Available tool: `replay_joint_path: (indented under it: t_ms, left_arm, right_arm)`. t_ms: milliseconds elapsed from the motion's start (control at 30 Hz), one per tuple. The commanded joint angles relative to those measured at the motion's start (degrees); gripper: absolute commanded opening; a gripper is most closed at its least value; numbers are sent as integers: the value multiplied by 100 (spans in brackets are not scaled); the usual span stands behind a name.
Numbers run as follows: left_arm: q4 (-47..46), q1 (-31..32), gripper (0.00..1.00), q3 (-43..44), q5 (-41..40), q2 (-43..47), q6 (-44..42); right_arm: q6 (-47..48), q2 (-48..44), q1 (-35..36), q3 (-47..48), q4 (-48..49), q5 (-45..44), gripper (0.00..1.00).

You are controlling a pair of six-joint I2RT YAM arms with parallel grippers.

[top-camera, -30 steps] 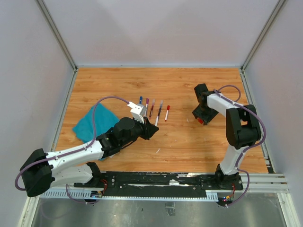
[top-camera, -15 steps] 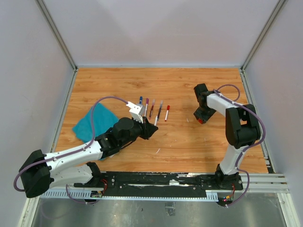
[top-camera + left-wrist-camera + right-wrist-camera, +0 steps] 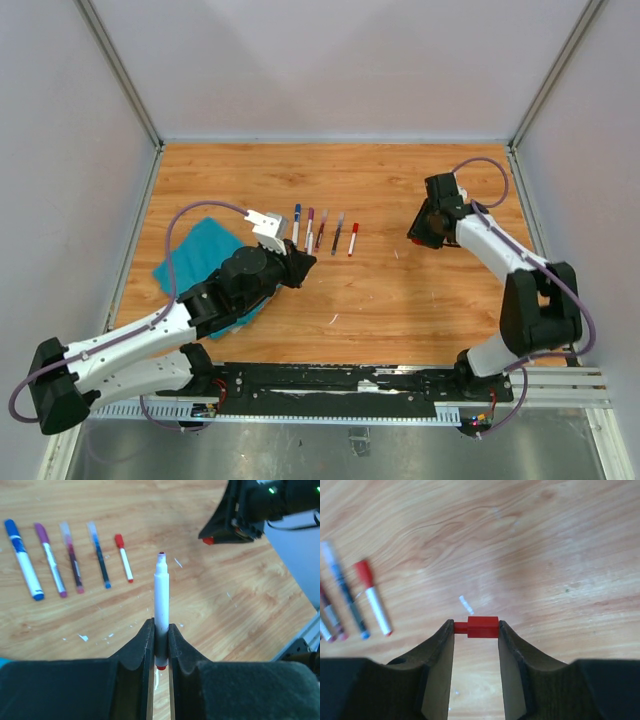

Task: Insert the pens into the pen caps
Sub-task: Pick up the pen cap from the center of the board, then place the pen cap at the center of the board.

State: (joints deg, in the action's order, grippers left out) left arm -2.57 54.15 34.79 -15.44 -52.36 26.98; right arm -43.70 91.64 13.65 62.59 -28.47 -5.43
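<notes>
My left gripper [image 3: 160, 630] is shut on a white pen [image 3: 160, 592], which sticks out forward with its dark red tip bare. In the top view this gripper [image 3: 297, 265] hangs just below a row of capped pens [image 3: 322, 230]. My right gripper [image 3: 476, 627] is shut on a small red pen cap [image 3: 482, 627], pinched end to end between the fingertips and held above the wood. From above, the right gripper [image 3: 420, 232] is at the right of the table. The left wrist view shows the red cap [image 3: 208, 540] under it. Several capped pens [image 3: 75, 562] lie side by side.
A teal cloth [image 3: 195, 262] lies at the left, partly under my left arm. Small white specks [image 3: 333, 319] are scattered on the wooden table [image 3: 400, 290]. Grey walls and metal rails [image 3: 140, 140] enclose the table on three sides.
My right gripper has closed on the red cap and carried it up, its arm stretching out. My left arm has drawn back to the left with the pen.
</notes>
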Motion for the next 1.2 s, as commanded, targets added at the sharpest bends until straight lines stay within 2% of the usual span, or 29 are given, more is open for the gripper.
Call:
replay_joint_path:
  t_ms: [0,133,233,367,533,667,900,1167]
  left_arm:
    - [437,2,0,304,-684,339,-282]
    - [676,-1,1,400,-824,367,-346]
    - [725,1,0,384,-872,450,-369]
    - [711,6,1,314,-984,573,-331]
    - [761,-3,1,275,-1210,734,-253]
    - [881,0,0,213,-1573,968,-53]
    - [884,0,1,142,-1714,1239,-9]
    - [991,-1,1,122,-1828,1268,79]
  right_arm:
    - [1253,-995,81,-796,1399,1203,9]
    - [1968,-1488,112,-1455,2713,3324,1]
    - [2516,-1533,420,-1266,2406,3791,1]
    - [3531,-1438,1150,-780,1428,3338,1]
    - [4419,-1255,1871,-677,1054,3141,3]
    - [5239,-892,2484,-306,313,2658,2]
    - [5868,-259,3307,4,-193,1871,3]
    - [6108,496,3696,200,-414,1349,9]
